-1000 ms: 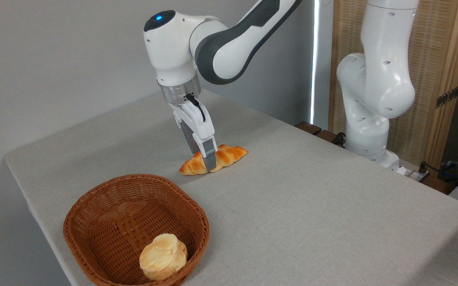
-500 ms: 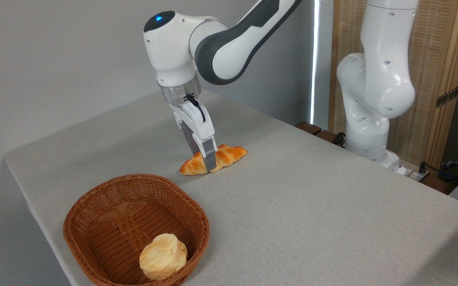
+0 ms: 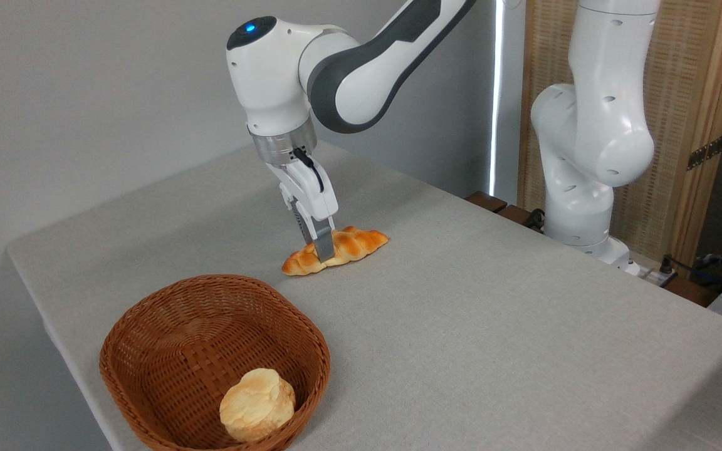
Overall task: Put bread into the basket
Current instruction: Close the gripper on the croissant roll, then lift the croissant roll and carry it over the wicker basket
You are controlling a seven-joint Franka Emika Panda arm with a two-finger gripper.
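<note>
The bread (image 3: 356, 242), a long golden-orange braided loaf, lies on the grey table (image 3: 461, 326) behind the basket. My gripper (image 3: 322, 250) comes down on the loaf's middle, with the near finger pressed against its front side and the far finger hidden behind it. The jaws look closed on the loaf. The bread still appears to rest on the tabletop. The oval reddish-brown wicker basket (image 3: 148, 313) stands at the front left, near the table's edge.
A pale round flaky bun (image 3: 257, 404) sits inside the basket at its near right end. The arm's white base (image 3: 580, 188) rises at the back right, beside a wooden screen (image 3: 699, 94). The table's left edge runs close to the basket.
The near finger has moved inward against the bread, closing the jaws on it. The loaf has shifted very slightly left and up. The basket and bun have not moved.
</note>
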